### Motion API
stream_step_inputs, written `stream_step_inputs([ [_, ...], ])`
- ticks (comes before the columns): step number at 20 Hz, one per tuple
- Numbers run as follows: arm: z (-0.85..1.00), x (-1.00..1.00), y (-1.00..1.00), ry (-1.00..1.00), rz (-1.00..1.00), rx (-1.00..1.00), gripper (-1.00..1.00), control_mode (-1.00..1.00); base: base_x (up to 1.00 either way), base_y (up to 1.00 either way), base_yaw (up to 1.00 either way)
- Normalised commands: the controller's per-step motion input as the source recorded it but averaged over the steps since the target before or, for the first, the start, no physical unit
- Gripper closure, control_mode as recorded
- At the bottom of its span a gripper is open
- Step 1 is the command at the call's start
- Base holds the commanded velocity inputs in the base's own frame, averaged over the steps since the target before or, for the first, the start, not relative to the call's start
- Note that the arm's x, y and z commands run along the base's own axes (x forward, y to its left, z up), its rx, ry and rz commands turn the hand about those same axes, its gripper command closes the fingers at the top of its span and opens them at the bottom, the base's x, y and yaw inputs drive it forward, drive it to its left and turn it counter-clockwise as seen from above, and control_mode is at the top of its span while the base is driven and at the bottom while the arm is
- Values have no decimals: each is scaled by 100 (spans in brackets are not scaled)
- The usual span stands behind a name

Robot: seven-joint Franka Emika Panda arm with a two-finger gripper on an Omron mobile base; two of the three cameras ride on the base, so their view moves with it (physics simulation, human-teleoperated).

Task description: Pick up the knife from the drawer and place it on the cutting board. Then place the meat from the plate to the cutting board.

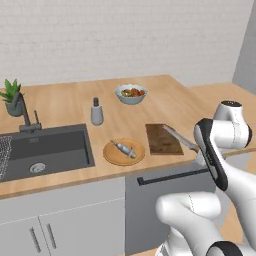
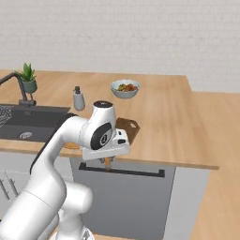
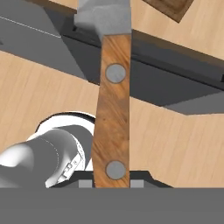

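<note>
The big wooden tabletop (image 1: 65, 107) runs along the wall and ends at the right. A dark sink (image 1: 47, 150) is set into it on the left, with a tap (image 1: 27, 117) behind it and a small green plant (image 1: 12, 97) in the far left corner. Under the tabletop are pale cupboard doors, and to their right is a grey front (image 1: 165, 200) with a long dark bar handle; the drawer is shut.

The dark brown cutting board (image 1: 162, 138) lies near the front edge of the tabletop. Just to its left sits the round tan plate (image 1: 124, 152). A pale bowl (image 1: 131, 93) of bright fruit stands far back, and a little grey bottle (image 1: 97, 112) stands left of it, beside the sink.

The hand (image 3: 112, 177) is closed tight on the knife (image 1: 181, 138). It holds the brown wooden handle (image 3: 112, 118) at its end. In the left base view the grey blade reaches up and left over the right edge of the cutting board. You cannot tell if the blade touches the board.

The small grey meat (image 1: 123, 148) lies on the plate, near its middle.
</note>
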Motion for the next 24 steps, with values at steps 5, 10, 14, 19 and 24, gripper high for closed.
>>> stream_step_inputs([
  [5, 0, 0, 0, 0, 0, 0, 100, 100, 67, -17, 3],
  [10, 0, 0, 0, 0, 0, 0, 100, 100, 27, -23, 5],
  [14, 0, 18, -5, 2, 0, 0, 100, -100, 17, -25, 5],
  [19, -29, 99, -12, 22, -4, 0, 100, -100, 0, 0, 0],
  [24, -54, 100, -13, 35, -23, 0, 100, -100, 0, 0, 0],
])
